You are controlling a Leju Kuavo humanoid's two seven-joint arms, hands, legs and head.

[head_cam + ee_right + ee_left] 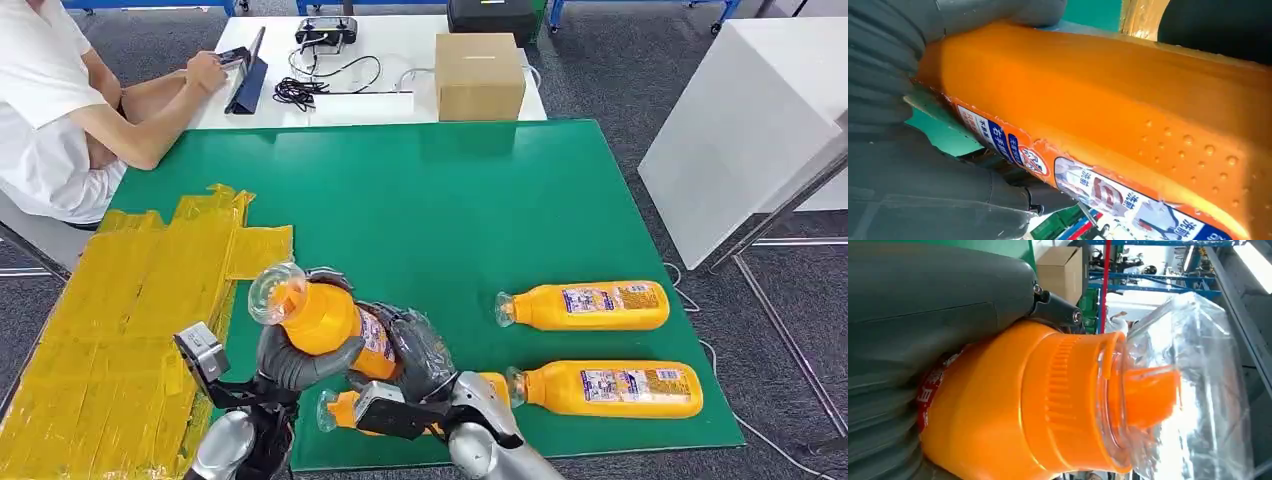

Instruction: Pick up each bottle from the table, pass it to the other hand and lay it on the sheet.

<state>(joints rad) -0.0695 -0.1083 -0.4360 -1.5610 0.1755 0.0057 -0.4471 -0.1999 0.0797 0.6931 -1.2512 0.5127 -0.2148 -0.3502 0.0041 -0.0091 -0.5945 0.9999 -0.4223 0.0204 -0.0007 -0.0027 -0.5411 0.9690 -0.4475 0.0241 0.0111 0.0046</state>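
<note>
Gripping the raised orange bottle together above the green mat's near edge, left hand and right hand clasp its stiff, probably slick body, the label band offering surest hold.

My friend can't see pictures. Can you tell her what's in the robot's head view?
Both robot hands, left hand and right hand, hold one orange bottle above a green table. Three more bottles lie nearby, and a yellow sheet waits on the left.
</note>
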